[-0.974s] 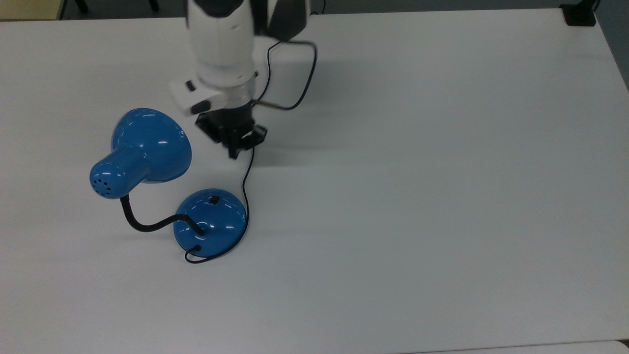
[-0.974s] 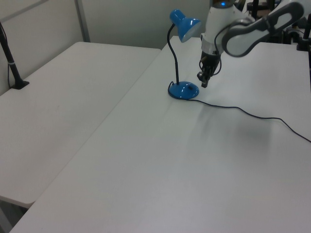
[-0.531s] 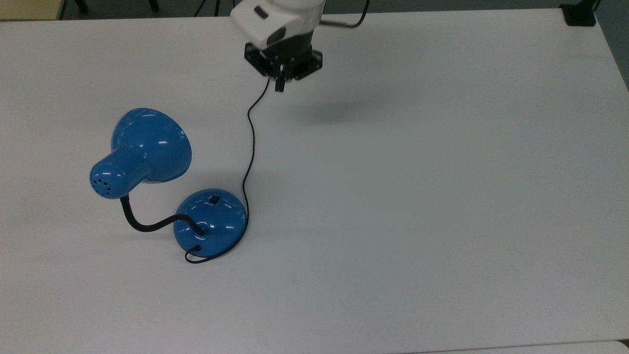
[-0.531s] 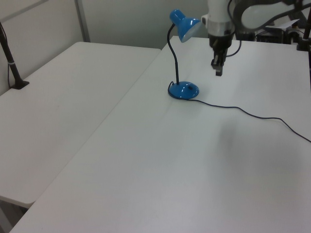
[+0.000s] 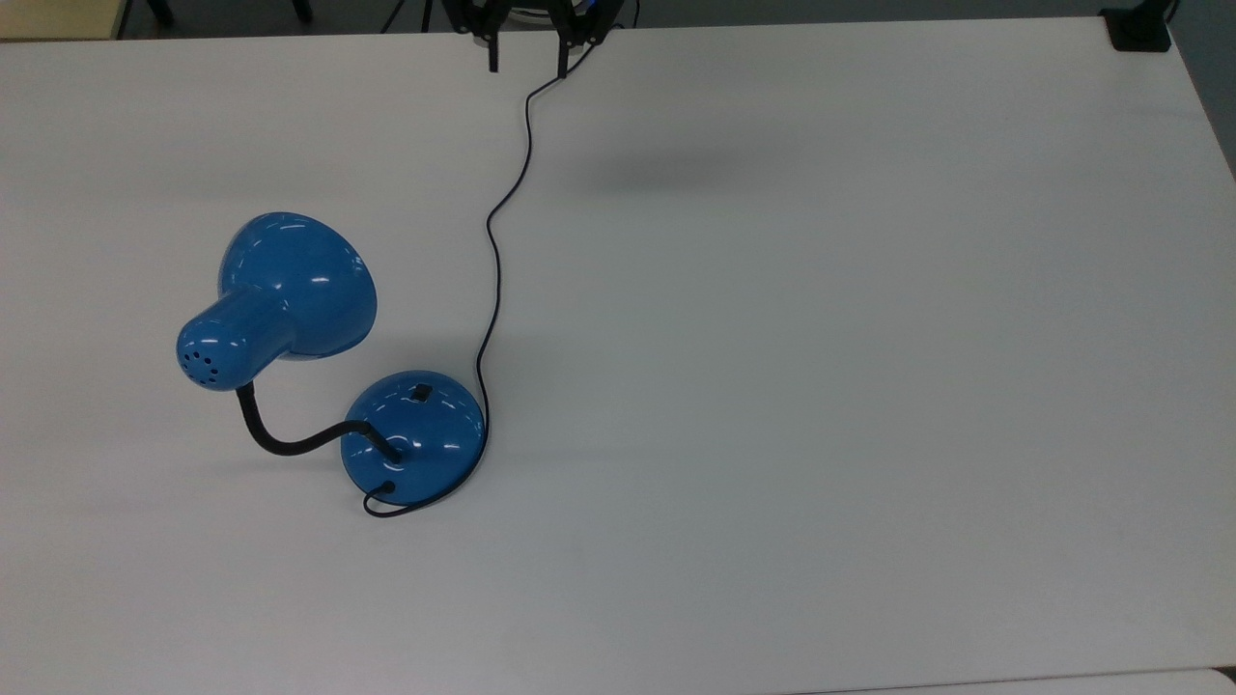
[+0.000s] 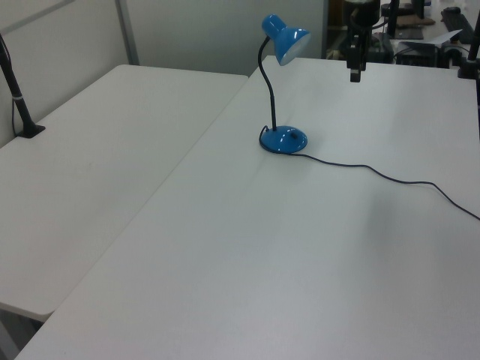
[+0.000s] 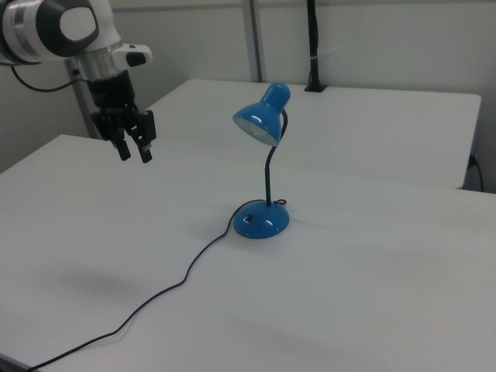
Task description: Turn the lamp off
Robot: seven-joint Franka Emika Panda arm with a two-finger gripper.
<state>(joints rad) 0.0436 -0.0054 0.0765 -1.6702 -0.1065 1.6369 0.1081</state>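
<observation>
Since a second ago your gripper point(image 7: 133, 152) has retreated, fingers point(image 7: 145, 153) spread, empty. Lamp point(image 5: 413, 436): mid-tabletop point(image 5: 869, 386), glossy, top-heavy, tippable. No grasp needed; press switch point(image 5: 421, 392) on base.

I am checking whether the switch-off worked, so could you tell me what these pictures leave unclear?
- Bulb: inside the lamp shade; in the right view the opening looks pale, lit or not cannot be told.
- Switch position: too small in the top view.
- Cord end: cut off by the left view's right edge.
- Gripper: its body cut off by the top view's upper edge.
</observation>
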